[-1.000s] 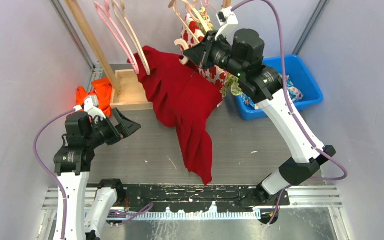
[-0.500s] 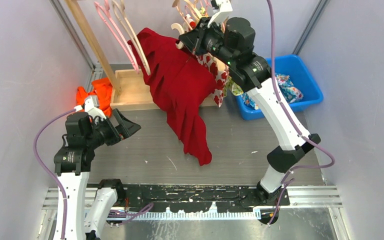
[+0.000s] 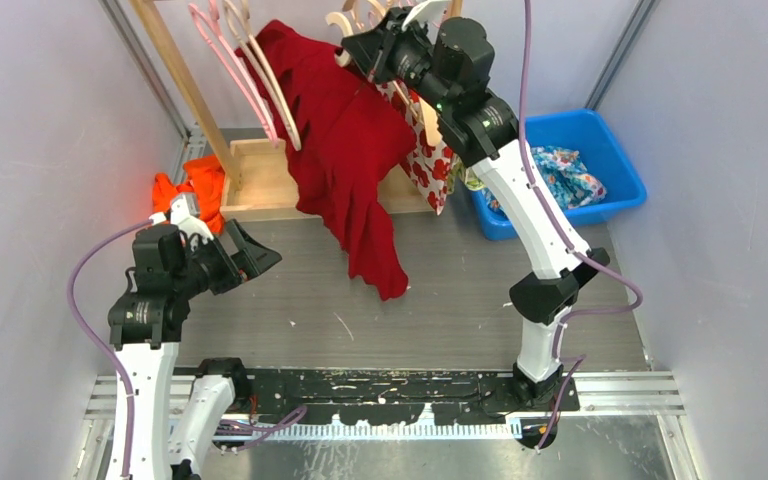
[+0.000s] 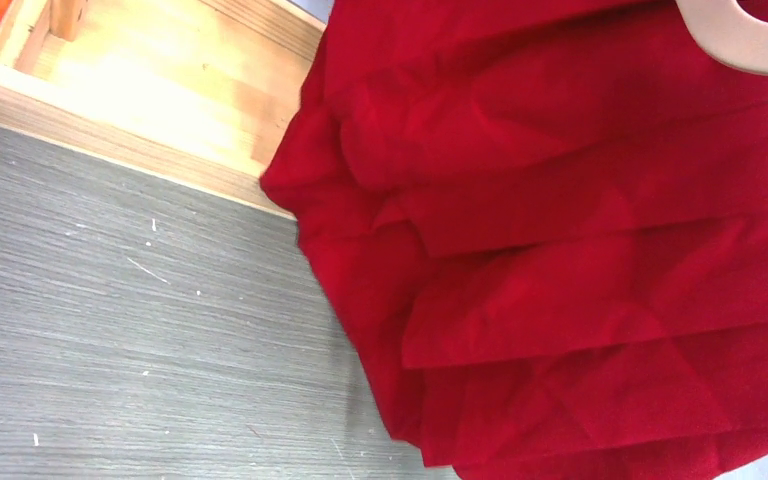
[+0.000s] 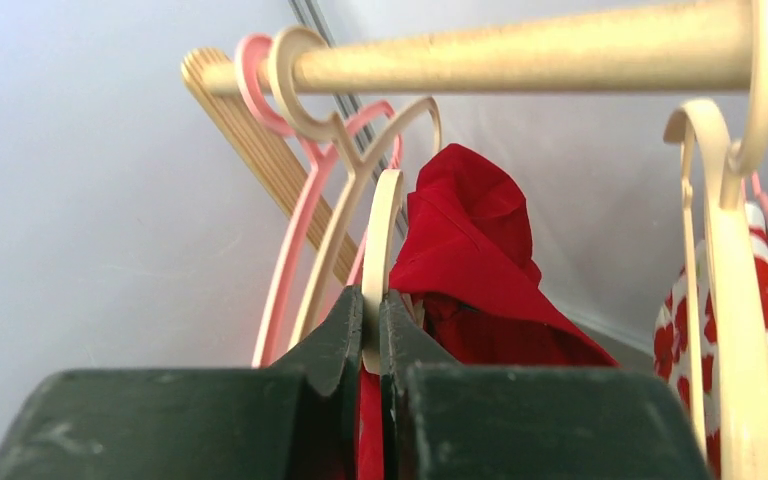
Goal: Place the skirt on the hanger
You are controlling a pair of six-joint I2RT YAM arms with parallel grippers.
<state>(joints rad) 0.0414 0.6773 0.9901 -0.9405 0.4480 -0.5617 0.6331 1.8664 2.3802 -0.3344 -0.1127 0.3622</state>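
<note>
Top view: the right arm (image 3: 520,170) was extended high and far. Its jaws pinched the hanger (image 3: 344,22), and the skirt (image 3: 345,150) hung below it toward the tabletop (image 3: 480,300). The left jaws were spread and stood well apart.

Left wrist: the skirt (image 4: 580,250) hung ahead.

Right wrist: the jaws were clamped on the hanger (image 5: 380,230). The rail (image 5: 520,45) ran crosswise just above. It could not be told whether the hook was seated.

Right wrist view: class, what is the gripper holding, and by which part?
The right gripper pinches the cream hanger carrying the red skirt, by its thin upper stem.
</note>
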